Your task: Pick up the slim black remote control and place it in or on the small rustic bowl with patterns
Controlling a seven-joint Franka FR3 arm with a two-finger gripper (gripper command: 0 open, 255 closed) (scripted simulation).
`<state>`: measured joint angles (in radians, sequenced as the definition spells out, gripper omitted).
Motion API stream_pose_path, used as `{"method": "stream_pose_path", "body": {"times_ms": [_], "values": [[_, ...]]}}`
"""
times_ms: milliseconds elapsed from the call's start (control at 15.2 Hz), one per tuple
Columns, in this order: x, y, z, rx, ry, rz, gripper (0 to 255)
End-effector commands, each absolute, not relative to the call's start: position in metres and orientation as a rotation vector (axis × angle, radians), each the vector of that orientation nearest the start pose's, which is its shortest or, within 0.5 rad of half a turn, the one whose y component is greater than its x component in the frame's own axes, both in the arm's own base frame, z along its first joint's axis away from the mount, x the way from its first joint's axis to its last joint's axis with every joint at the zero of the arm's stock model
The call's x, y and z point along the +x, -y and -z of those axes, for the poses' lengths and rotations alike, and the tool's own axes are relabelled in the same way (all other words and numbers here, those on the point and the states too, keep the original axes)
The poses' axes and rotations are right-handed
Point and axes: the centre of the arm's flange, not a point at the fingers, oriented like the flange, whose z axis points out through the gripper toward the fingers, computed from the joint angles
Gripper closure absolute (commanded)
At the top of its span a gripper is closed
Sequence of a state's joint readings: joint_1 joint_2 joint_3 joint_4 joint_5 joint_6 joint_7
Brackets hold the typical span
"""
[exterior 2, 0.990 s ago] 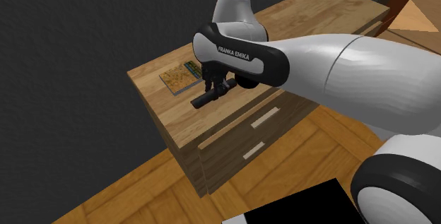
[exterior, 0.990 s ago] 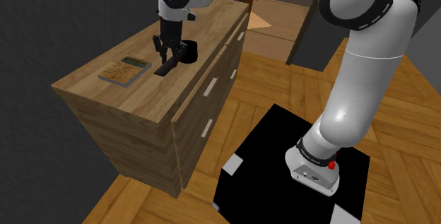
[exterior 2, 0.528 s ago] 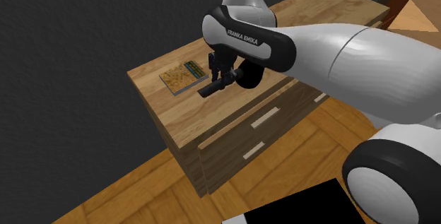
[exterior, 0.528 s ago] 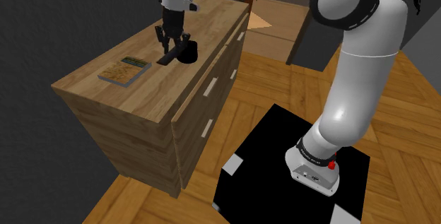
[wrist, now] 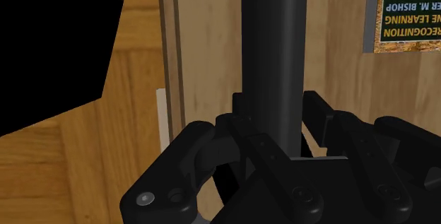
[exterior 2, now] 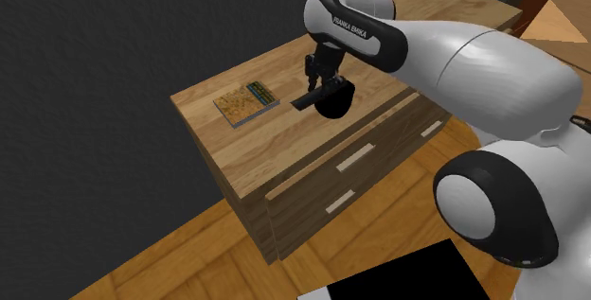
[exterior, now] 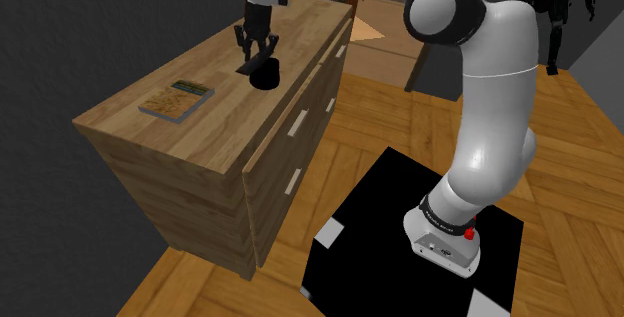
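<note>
The slim black remote [exterior 2: 313,97] hangs clamped in the tool [exterior 2: 320,73], one end at the rim of the dark bowl [exterior 2: 334,104] on the wooden dresser [exterior: 215,115]. This looks like the placing step. Next, the tool should lower slightly and release.

Pincer [exterior 2: 319,79] clasping black remote [exterior 2: 308,99], above dark bowl [exterior 2: 333,106], wooden dresser [exterior 2: 239,151]

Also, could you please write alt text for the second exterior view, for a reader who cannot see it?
A white robot arm reaches over a wooden dresser, its black pincer shut on a slim black remote held over a dark bowl. A book lies flat on the dresser top, farther to the view's left.
</note>
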<state>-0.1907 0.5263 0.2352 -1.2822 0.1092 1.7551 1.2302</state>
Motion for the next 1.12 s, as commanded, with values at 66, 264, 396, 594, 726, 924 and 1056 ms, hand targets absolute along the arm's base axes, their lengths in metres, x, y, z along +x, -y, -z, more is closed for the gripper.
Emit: {"method": "stream_pose_path", "body": {"times_ms": [66, 264, 396, 594, 726, 924, 1056], "values": [[0.723, 0.028, -0.451, -2.424, -1.723, -0.246, 255], [0.743, 0.062, -0.449, -2.424, -1.723, -0.246, 255], [0.749, 0.073, -0.443, -2.424, -1.723, -0.246, 255], [0.749, 0.073, -0.427, -2.424, -1.723, -0.246, 255], [0.749, 0.073, -0.416, -2.424, -1.723, -0.246, 255], [0.749, 0.073, -0.401, -2.424, -1.723, -0.246, 255], [0.749, 0.073, -0.391, -2.424, -1.723, -0.246, 255]]}}
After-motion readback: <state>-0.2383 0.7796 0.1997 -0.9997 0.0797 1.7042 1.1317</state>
